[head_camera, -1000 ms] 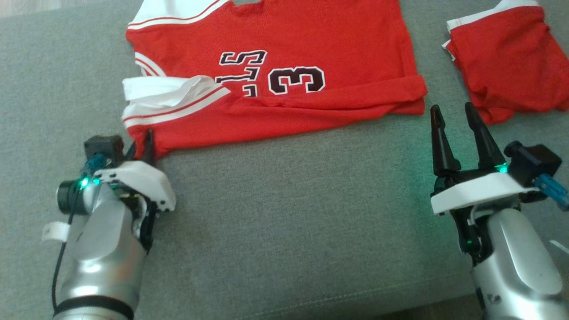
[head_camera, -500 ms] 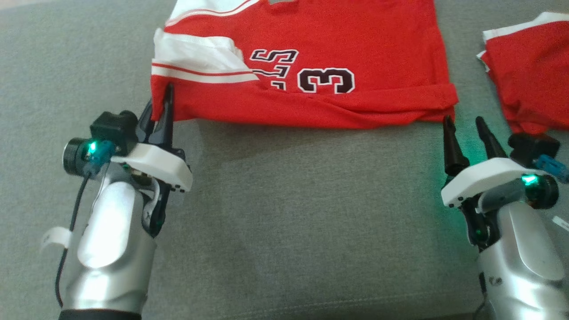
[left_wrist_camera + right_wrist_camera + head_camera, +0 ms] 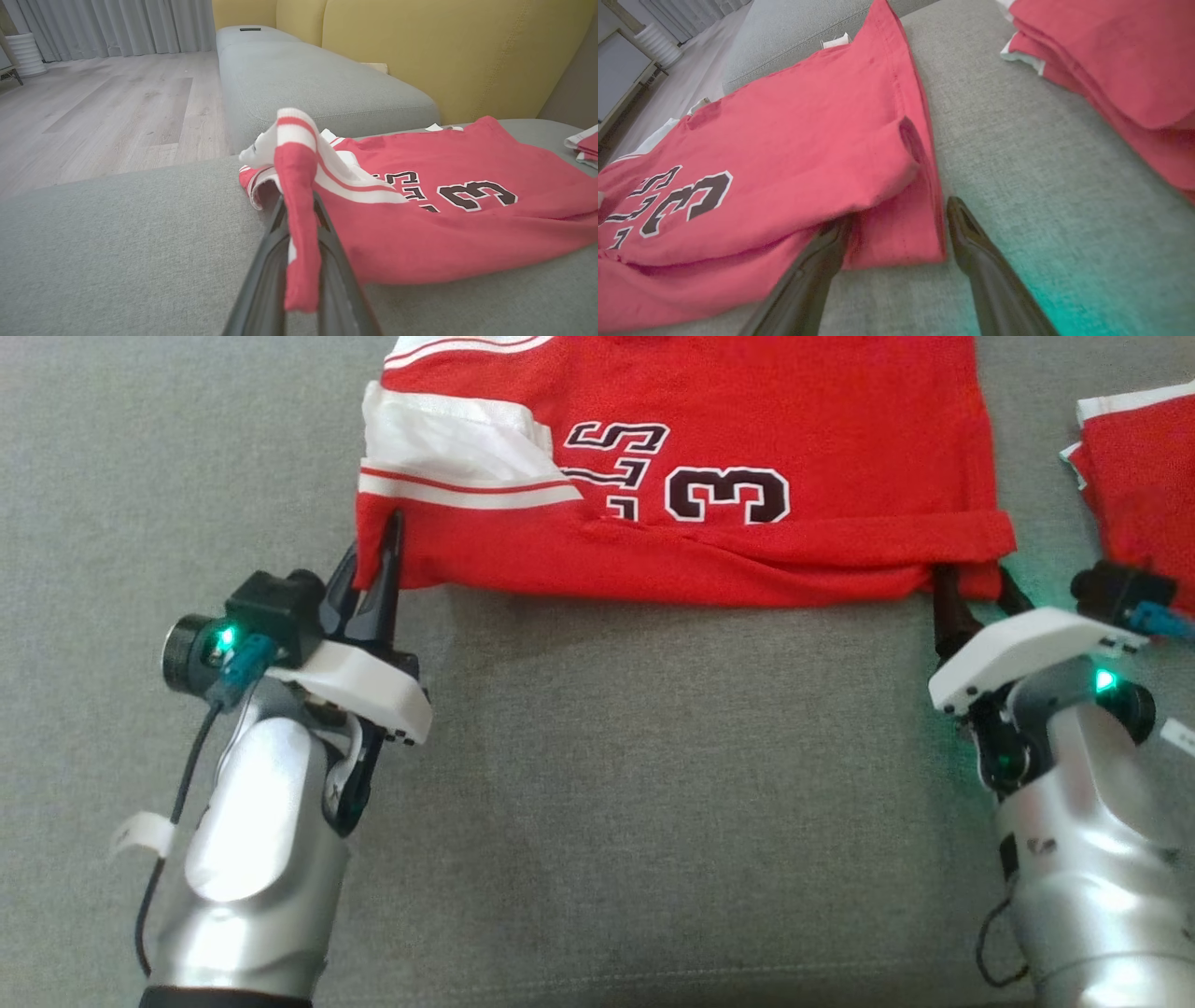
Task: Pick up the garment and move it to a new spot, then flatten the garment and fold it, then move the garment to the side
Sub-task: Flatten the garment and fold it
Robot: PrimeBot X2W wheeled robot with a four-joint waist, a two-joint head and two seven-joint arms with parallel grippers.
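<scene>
The garment (image 3: 709,551) is a red jersey with white trim and a dark number 3, lying on the grey sofa cushion (image 3: 653,784). My left gripper (image 3: 378,546) is shut on its near-left corner. In the left wrist view that gripper (image 3: 299,205) pinches a strip of red and white cloth lifted off the garment (image 3: 420,233). My right gripper (image 3: 973,581) is open at the near-right corner. In the right wrist view the right gripper (image 3: 896,217) has one finger on each side of the hem corner of the garment (image 3: 784,163).
A second folded red garment (image 3: 1139,476) lies at the far right, close to my right gripper, also seen as a red garment (image 3: 1111,70) at upper right. A yellow backrest (image 3: 444,56) rises behind the cushion. The wooden floor (image 3: 93,107) lies off to the left.
The camera has shifted. My left gripper closed on the near-left corner and raised it, flipping the white-trimmed sleeve. My right gripper advanced, still open, until its fingers straddle the near-right corner.
</scene>
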